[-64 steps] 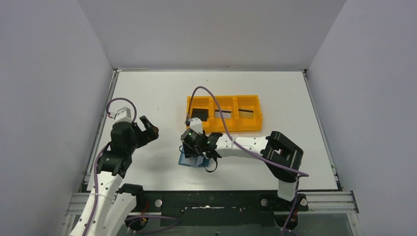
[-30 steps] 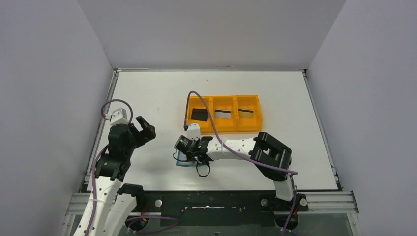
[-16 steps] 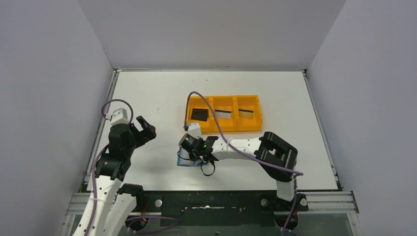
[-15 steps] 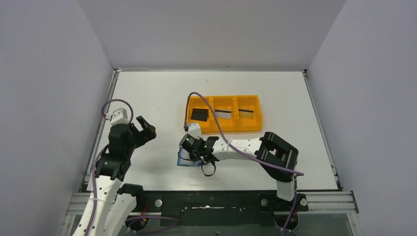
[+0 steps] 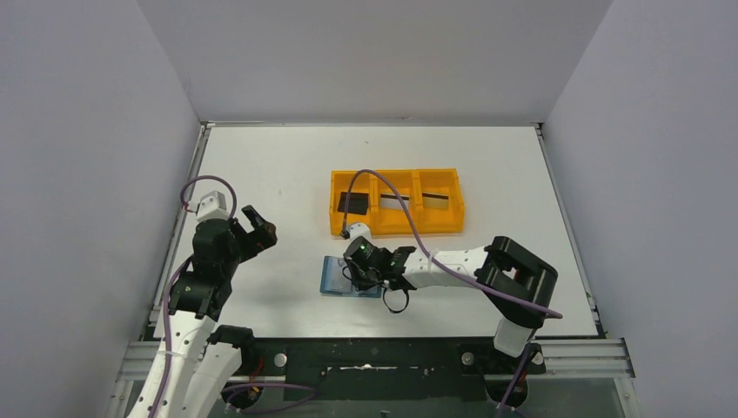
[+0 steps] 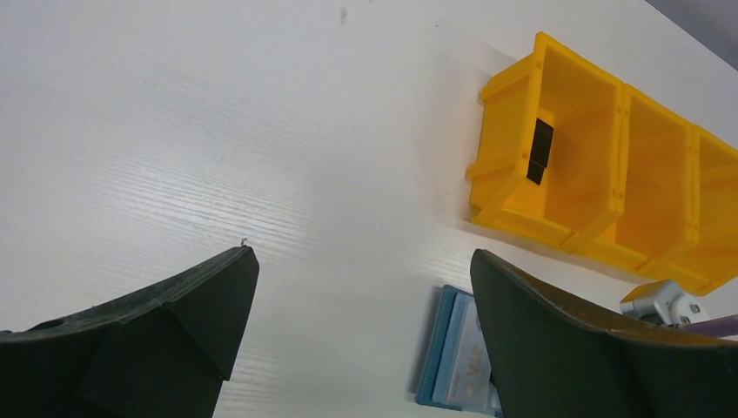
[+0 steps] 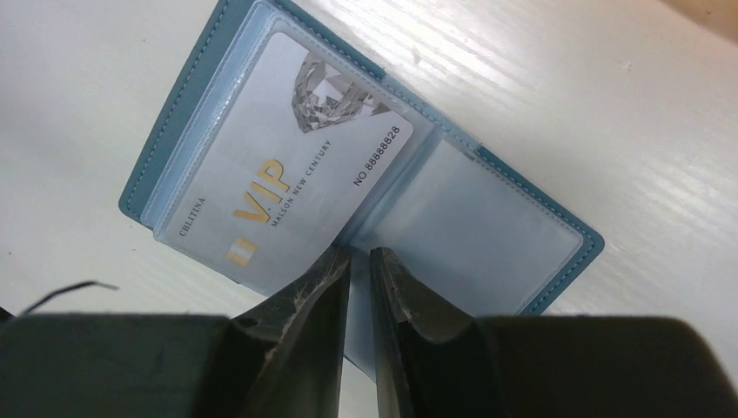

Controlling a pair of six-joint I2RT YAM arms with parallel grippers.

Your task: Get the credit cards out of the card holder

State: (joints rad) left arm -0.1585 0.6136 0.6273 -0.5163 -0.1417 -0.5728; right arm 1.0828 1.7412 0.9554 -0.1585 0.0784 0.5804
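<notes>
The teal folding card holder (image 7: 487, 218) lies opened flat on the white table (image 5: 261, 165). Three flat credit cards (image 5: 352, 203) are lodged in the orange three-compartment tray (image 5: 396, 230). One silver VIP card (image 7: 278, 165) is not yet withdrawn. The right claw (image 7: 359, 259) is barely parted and empty at that card's corner. The left claw (image 6: 361, 261) is spread wide and empty.

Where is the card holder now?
Top view: the card holder lies open at near centre, just on the near side of the tray, under the right gripper.
</notes>
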